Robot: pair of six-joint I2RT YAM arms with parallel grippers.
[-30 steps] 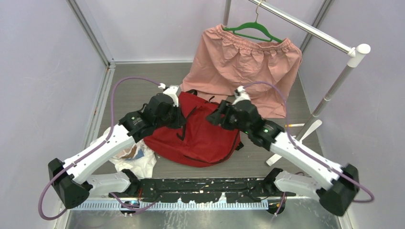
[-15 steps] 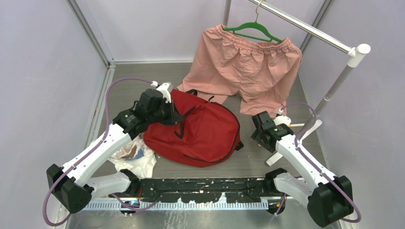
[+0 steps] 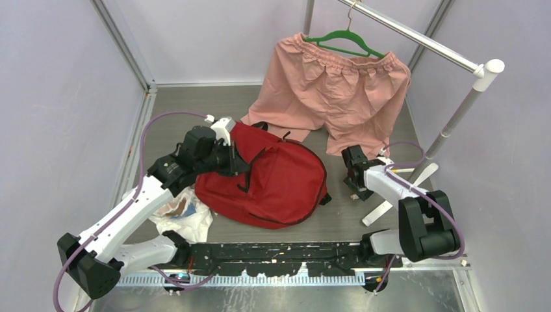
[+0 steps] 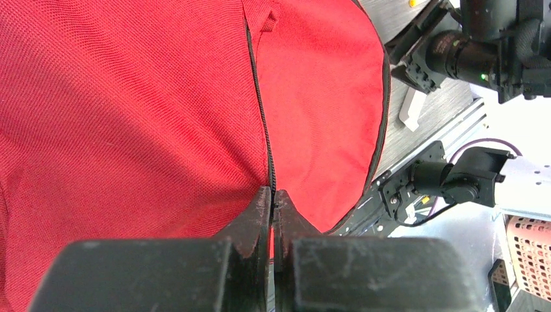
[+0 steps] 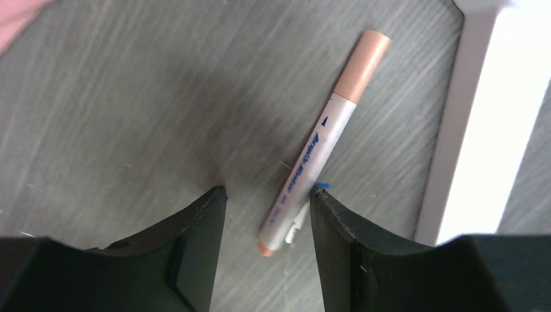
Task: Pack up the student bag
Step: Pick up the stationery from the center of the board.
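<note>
The large red fabric backpack (image 3: pixel 279 182) lies flat in the middle of the grey worktop (image 3: pixel 195 110). Its near edge is close to the black base rail at the bottom of the top view. Its far edge sits just under the hem of the pink shorts (image 3: pixel 338 97), which hang on a green hanger (image 3: pixel 344 44).

The left hand (image 3: pixel 232 161) is at the backpack's left edge. Its fingers are pressed together on the black zipper line (image 4: pixel 260 110), apparently pinching the pull, though the fingertips hide it. Beside the left arm, a crumpled white plastic bag (image 3: pixel 188 218) touches the backpack's lower left edge.

A strip of bare worktop separates the backpack's right edge from the right hand (image 5: pixel 268 193), which points down with its fingers spread. The lower end of a peach-capped white marker (image 5: pixel 325 143) lies between the fingertips. The marker lies slanted, with its cap toward the upper right of the wrist view. The white flat foot of the clothes stand (image 5: pixel 481 117) runs along the right edge of that view, near the marker but apart from it.

The widest open floor is at the upper left of the top view, between the left arm and the back wall.
</note>
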